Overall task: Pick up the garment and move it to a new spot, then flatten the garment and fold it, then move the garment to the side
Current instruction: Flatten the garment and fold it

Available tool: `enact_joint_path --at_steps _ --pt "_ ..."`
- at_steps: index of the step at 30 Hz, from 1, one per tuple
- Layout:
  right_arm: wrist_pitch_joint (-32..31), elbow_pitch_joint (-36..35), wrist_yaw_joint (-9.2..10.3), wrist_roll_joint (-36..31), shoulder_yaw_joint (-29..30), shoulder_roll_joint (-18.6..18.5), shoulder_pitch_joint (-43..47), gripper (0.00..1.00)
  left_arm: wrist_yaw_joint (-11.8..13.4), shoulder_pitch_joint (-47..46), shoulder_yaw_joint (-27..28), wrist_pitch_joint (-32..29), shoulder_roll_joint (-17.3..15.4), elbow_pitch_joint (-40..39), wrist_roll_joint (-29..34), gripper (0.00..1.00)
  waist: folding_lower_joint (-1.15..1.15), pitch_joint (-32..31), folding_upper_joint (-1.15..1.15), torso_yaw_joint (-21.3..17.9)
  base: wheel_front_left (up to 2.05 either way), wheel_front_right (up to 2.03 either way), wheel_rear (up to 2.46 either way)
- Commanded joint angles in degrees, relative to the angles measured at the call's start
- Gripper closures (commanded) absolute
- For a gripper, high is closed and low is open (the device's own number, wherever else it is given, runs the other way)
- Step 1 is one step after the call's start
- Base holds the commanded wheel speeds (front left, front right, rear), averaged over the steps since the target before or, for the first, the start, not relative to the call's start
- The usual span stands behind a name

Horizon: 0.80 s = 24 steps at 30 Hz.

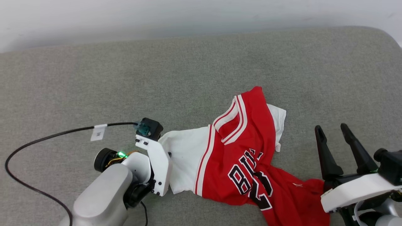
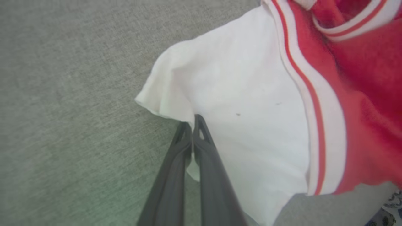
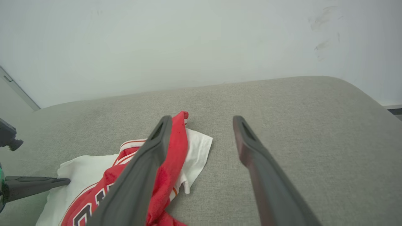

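Observation:
The garment [image 1: 238,147], a red jersey with white sleeves and black lettering, lies crumpled on the grey cushion, right of centre. My left gripper [image 2: 192,121] is shut on the edge of its white sleeve [image 2: 251,94], and a bit of white cloth shows between the fingers. In the head view the left gripper [image 1: 163,157] sits at the sleeve's left edge, its fingers hidden under the wrist. My right gripper [image 1: 331,127] stands open just right of the garment, holding nothing. Between its spread fingers [image 3: 157,147] lie bare cushion and the garment's [image 3: 176,150] right side.
A grey upholstered surface [image 1: 201,72] spreads out on all sides, ending at a pale wall [image 1: 188,15] behind and a rounded corner at the back right. A black cable [image 1: 62,131] with a white tag loops across the cushion left of my left arm.

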<state>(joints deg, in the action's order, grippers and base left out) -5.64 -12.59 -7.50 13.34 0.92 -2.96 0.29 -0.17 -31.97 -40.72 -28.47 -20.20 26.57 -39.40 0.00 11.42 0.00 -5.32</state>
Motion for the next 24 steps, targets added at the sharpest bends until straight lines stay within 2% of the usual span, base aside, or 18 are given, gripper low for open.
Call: enact_joint_path --at_steps 1,8,15,24 --pt "-0.3 0.6 0.02 0.5 0.1 0.2 -0.4 0.00 0.6 1.4 0.4 1.4 -0.4 -0.1 0.1 1.00 0.00 -0.7 0.00 0.5 0.00 0.00 0.00" --pt "-3.4 8.1 0.02 3.9 2.6 -0.2 -2.5 0.00 5.0 5.5 4.6 9.2 -3.6 -7.5 0.6 1.00 0.00 -2.3 0.00 2.3 0.00 0.00 0.00" --pt "-9.8 21.0 0.02 9.8 4.9 -5.3 -10.3 0.00 9.3 9.4 6.5 12.6 -7.0 -18.9 2.5 1.00 0.00 -1.4 0.00 5.7 0.00 0.00 0.00" --pt "-23.1 34.6 0.02 14.4 0.1 -11.8 -23.2 0.00 12.4 10.4 7.5 14.4 -8.5 -29.4 4.5 1.00 0.00 1.3 0.00 10.6 0.00 0.00 0.00"
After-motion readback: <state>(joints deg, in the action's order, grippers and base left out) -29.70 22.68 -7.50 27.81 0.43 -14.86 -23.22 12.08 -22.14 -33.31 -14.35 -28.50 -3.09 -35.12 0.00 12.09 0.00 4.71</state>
